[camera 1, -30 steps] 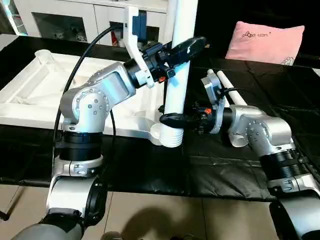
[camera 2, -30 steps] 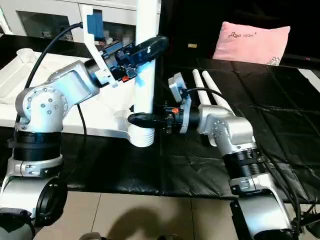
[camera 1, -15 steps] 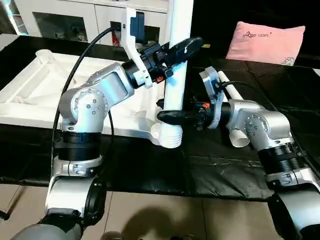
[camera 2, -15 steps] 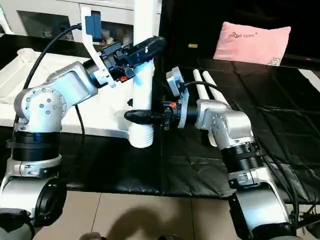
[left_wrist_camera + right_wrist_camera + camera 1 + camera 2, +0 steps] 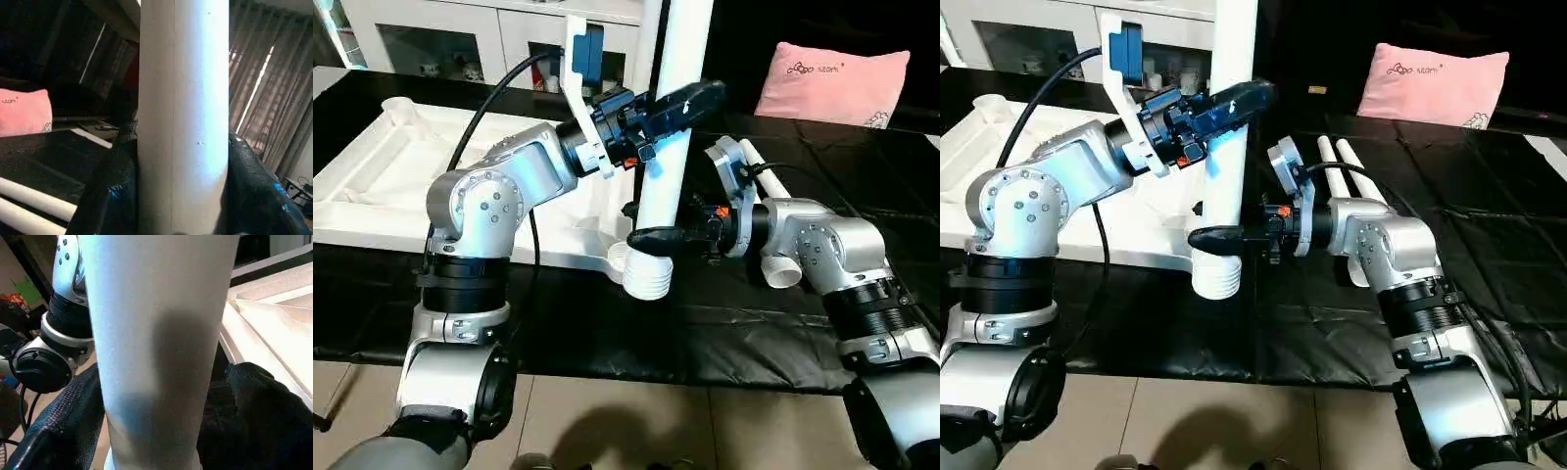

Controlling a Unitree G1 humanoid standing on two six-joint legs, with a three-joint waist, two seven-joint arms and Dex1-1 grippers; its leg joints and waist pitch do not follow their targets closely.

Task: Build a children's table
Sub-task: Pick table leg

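Standing upright, leg [image 5: 668,166] clamped by left end effector [image 5: 677,103]; right end effector [image 5: 651,236] straddles it.

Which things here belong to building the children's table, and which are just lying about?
Belong to the job:
tabletop
upright leg gripped by the left gripper
right gripper around its lower end
spare legs

Lying about:
pink pillow
white cabinet

Right end effector [image 5: 1209,235]: its fingers have spread wider around the leg's lower end.
Table leg [image 5: 671,147]: top now tilted slightly rightward, was upright.
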